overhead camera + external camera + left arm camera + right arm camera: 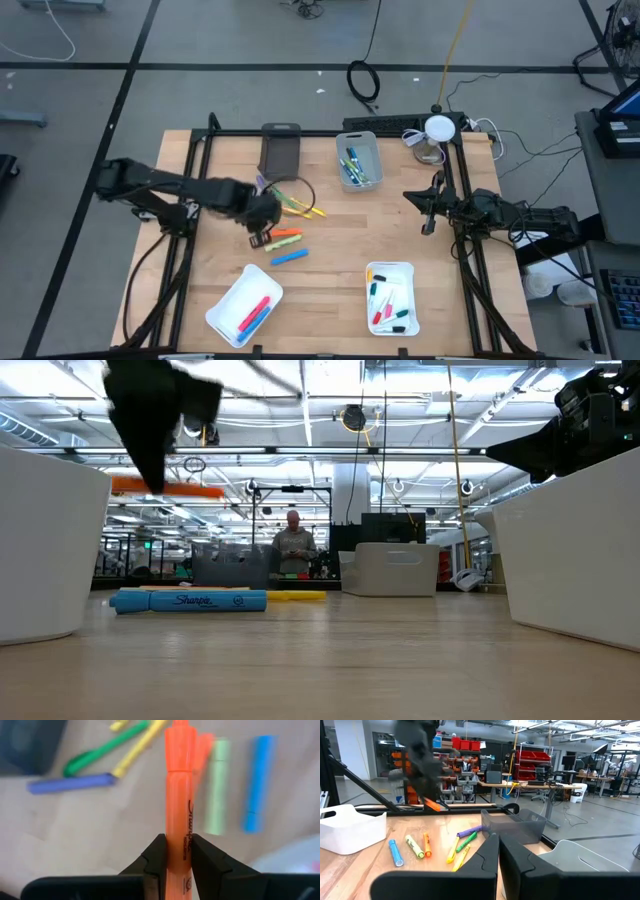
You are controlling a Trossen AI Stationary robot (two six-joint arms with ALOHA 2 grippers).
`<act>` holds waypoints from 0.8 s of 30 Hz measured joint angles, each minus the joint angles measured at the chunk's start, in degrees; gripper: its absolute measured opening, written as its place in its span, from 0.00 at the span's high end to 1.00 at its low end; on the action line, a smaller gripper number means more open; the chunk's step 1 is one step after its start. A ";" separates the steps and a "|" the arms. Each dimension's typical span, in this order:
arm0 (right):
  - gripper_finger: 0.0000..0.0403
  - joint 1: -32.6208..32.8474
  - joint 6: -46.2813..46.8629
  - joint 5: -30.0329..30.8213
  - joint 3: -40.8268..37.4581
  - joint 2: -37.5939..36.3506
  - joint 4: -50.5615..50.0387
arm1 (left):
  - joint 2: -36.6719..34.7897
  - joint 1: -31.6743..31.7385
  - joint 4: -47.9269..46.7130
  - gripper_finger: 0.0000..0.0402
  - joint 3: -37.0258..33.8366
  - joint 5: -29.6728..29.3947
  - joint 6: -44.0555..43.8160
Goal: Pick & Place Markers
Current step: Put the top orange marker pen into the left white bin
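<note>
Left gripper [176, 857] clenched on orange marker [178, 795] above wooden table [330, 220]; right gripper [498, 851] closed, workshop behind

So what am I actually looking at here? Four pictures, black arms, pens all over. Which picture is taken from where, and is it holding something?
Two robot arms work at a wooden table. One picture looks straight down from above, one looks level across the tabletop, and two come from cameras on the arms' wrists. The left gripper is shut on an orange marker and holds it above the table. Below it lie loose markers, among them a blue marker. There are two white trays and a grey bin, each already holding some pens. The right gripper waits at the table's right side, shut on nothing. Far behind stands a person.
</note>
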 joint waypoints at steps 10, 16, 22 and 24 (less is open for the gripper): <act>1.00 0.01 0.01 0.00 0.00 0.02 0.00 | 1.13 -24.29 7.20 0.83 7.39 -3.28 -38.46; 1.00 -0.01 0.01 0.00 0.00 0.02 0.00 | 5.10 -32.77 10.19 0.83 7.37 -4.64 -57.81; 1.00 -0.01 -0.01 0.00 -0.02 0.02 0.02 | 9.62 -36.96 11.28 0.83 7.39 -1.60 -74.46; 1.00 -0.01 0.01 0.00 -0.02 0.02 0.02 | 10.96 -37.76 12.36 0.83 7.39 0.08 -76.43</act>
